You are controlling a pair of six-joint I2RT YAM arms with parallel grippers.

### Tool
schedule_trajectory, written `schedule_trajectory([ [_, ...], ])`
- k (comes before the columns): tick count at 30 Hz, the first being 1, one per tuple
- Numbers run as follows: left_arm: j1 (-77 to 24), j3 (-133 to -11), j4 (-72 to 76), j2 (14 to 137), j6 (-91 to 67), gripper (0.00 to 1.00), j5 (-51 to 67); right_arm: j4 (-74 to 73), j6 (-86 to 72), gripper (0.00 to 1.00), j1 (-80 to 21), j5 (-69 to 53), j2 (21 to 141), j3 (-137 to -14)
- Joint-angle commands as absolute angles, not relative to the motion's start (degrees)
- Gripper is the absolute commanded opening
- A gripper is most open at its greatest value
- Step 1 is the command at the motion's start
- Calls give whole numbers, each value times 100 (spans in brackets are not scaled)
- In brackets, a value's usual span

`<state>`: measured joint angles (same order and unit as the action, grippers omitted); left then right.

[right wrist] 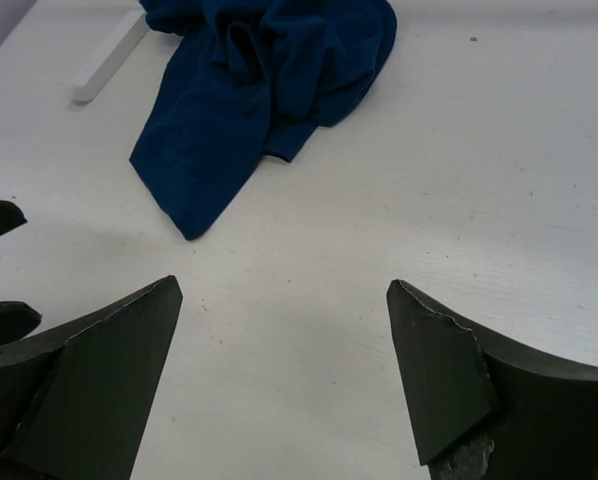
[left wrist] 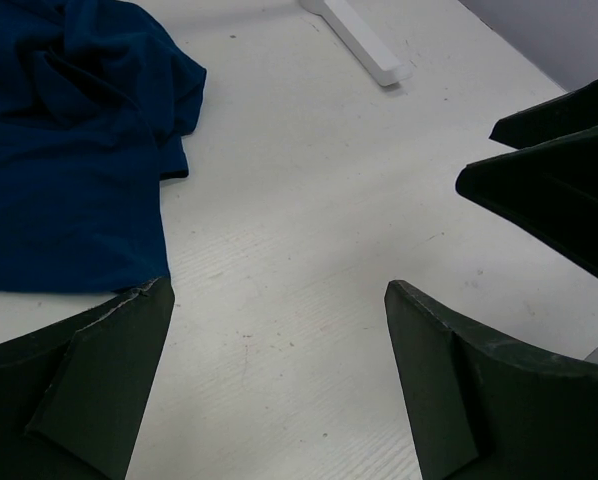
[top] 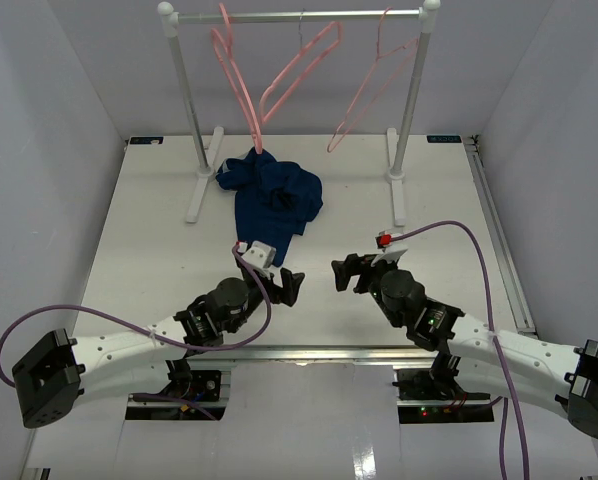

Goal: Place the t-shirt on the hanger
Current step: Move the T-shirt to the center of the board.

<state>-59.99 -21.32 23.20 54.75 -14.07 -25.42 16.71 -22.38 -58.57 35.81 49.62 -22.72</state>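
Note:
The dark navy t-shirt point(top: 271, 195) lies crumpled on the white table below the rack; it also shows in the left wrist view point(left wrist: 69, 140) and the right wrist view point(right wrist: 259, 90). Three pink hangers hang at different angles on the rail: left point(top: 237, 80), middle point(top: 299, 70), right point(top: 374, 85). The left one's lower end reaches down to the shirt's top edge. My left gripper point(top: 291, 284) point(left wrist: 279, 290) is open and empty, just near-right of the shirt's hem. My right gripper point(top: 342, 274) point(right wrist: 284, 287) is open and empty, facing the left one over bare table.
The white rack has a top rail point(top: 299, 16) and two posts on flat feet, left point(top: 204, 180) and right point(top: 397, 190). Grey walls close in both sides. A metal rail point(top: 499, 240) runs along the table's right edge. The two grippers are close together.

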Motion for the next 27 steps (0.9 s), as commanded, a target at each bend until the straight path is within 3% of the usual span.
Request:
schedule_trajectory([
  [1, -6003, -2298, 2147, 5693, -1547, 96, -3058, 2104, -2238, 90, -5857, 3601, 4663, -2257],
  [6, -5830, -2759, 1546, 6531, -1865, 91, -3728, 1920, -2305, 90, -5862, 3656, 4486, -2284],
  [12, -4813, -3281, 1263, 7502, -2360, 86, -2850, 2146, -2312, 91, -5854, 3729, 4157, -2001],
  [27, -3971, -4976, 868, 10165, -2152, 70, -2726, 1762, -2563, 97, -5848, 4015, 3936, -2057],
])
